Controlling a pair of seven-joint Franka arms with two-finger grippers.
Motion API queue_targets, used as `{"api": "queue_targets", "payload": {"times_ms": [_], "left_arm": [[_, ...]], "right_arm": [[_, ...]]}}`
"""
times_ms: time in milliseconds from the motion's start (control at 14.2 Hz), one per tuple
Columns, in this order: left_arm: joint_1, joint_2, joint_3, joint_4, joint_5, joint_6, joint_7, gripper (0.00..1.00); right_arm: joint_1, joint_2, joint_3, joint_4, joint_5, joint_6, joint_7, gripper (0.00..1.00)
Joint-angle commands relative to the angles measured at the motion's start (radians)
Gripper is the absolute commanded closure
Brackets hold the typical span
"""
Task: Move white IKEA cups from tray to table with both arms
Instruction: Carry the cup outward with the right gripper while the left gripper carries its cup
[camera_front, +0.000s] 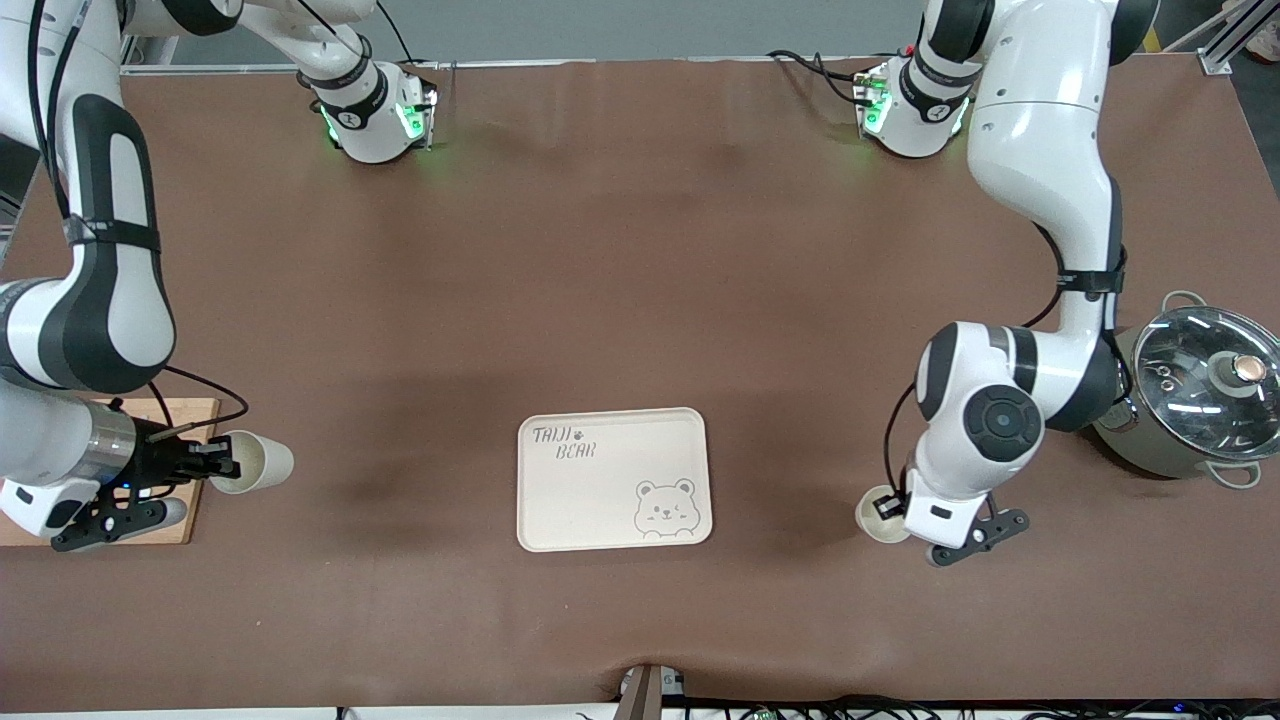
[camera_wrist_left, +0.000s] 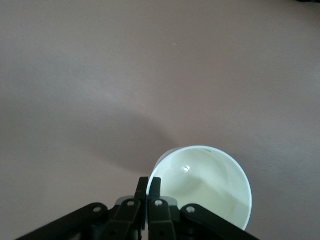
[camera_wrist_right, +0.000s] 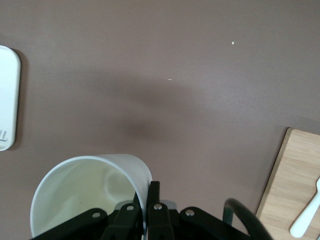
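Observation:
Each gripper holds one white cup by its rim, one finger inside and one outside. My right gripper (camera_front: 215, 460) is shut on a cup (camera_front: 255, 462) over the table, beside a wooden board at the right arm's end. In the right wrist view the gripper (camera_wrist_right: 146, 186) pinches the cup (camera_wrist_right: 85, 195) by its wall. My left gripper (camera_front: 892, 507) is shut on the other cup (camera_front: 875, 517) over the table, between the bear tray and a pot. In the left wrist view the gripper (camera_wrist_left: 148, 181) clamps the rim of that cup (camera_wrist_left: 210, 185).
A cream bear tray (camera_front: 613, 478) lies mid-table between the two cups; its edge shows in the right wrist view (camera_wrist_right: 9, 95). A steel pot with a glass lid (camera_front: 1195, 395) stands at the left arm's end. The wooden board (camera_front: 190, 410) carries a white utensil (camera_wrist_right: 306, 220).

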Motion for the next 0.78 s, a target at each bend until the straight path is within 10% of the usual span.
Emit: {"api": "queue_targets", "payload": {"times_ms": [0, 707], "left_arm": [[0.057, -0.05, -0.011, -0.056, -0.002, -0.008, 0.099, 1.0], [0.183, -0.024, -0.017, -0.056, -0.051, 0.032, 0.334, 1.0]], "right_arm": [[-0.023, 0.052, 0.014, 0.004, 0.019, 0.038, -0.036, 1.0], [0.015, 0.201, 0.018, -0.01, 0.048, 0.264, -0.039, 1.0]]}}
